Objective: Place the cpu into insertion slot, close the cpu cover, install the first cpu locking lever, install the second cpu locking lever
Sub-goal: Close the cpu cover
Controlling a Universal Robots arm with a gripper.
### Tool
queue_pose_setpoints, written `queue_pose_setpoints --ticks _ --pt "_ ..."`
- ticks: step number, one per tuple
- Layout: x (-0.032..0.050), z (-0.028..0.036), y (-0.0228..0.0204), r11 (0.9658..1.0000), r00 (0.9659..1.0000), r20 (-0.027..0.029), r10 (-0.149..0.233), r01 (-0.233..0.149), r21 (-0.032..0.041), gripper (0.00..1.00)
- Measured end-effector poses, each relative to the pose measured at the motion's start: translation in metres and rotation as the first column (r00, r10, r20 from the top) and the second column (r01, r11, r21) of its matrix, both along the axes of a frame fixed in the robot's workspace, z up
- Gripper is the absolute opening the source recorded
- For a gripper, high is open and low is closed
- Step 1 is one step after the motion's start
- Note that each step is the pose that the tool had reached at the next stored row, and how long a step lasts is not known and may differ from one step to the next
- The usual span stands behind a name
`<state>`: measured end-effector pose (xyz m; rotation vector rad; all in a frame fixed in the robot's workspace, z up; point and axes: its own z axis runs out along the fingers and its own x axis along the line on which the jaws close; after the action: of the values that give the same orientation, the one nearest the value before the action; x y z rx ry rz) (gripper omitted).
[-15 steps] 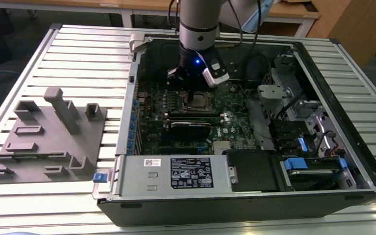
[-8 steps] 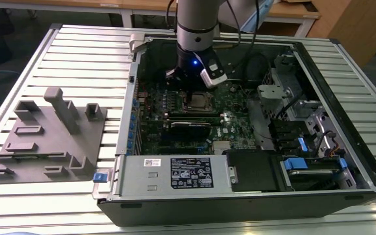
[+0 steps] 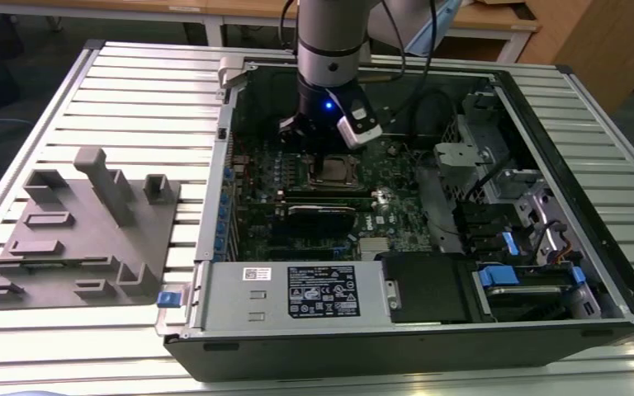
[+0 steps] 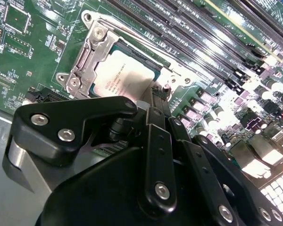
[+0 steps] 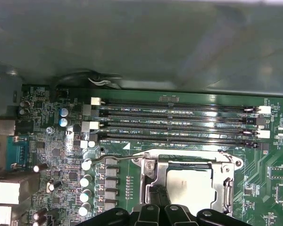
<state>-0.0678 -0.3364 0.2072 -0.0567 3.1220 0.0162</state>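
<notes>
My arm: silver-grey tube, black lower section, one blue light, black cables alongside. My gripper: black linked bars joined by silver screws. One white block sits at my wrist.

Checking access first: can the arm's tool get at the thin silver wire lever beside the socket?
Probably yes: the tool hangs over the square silver-framed socket, and the thin silver wire lever lies uncovered.
</notes>
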Motion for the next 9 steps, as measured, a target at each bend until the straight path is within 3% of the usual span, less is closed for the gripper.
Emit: queue_pose_setpoints --ticks 9 --pt "0.0000 -0.0013 0.0000 1.0000 1.0000 0.0000 0.000 0.000 0.0000 0.11"
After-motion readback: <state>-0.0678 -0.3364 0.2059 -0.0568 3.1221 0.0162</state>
